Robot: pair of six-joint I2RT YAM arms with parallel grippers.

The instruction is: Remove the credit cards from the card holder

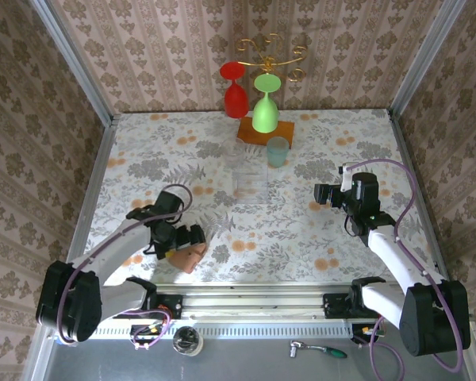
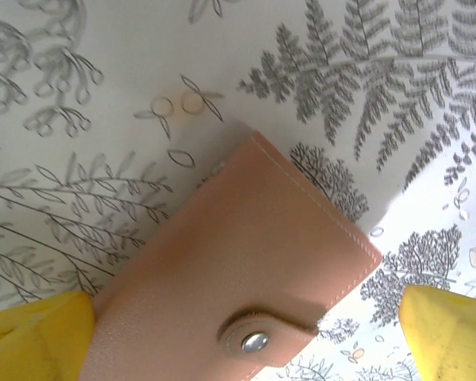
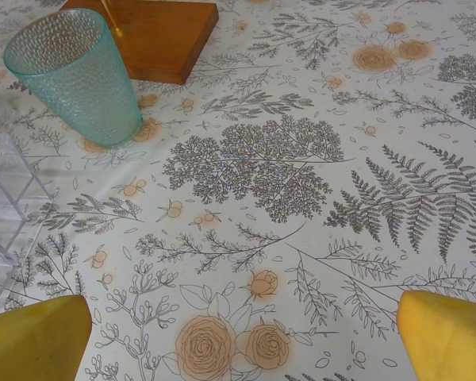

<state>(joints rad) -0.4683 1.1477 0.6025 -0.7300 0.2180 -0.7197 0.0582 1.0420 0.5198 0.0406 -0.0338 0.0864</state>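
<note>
**Left hand poised wide over the snapped card holder**

The left hand (image 1: 182, 235) hangs with its yellow fingers (image 2: 36, 337) spread wide and holding nothing. The tan leather card holder (image 2: 246, 270) lies flat on the table (image 1: 317, 147) directly beneath it, at the near left. In the wrist view the holder's length runs diagonally across the gap between the fingers, and its tab is fastened by the metal snap (image 2: 255, 342) at the lower edge. The credit cards are presumably inside. The right hand (image 1: 327, 194), equally wide and empty, is well apart on the right side. I judge the left arm to be the nearer one for the coming move.
</note>
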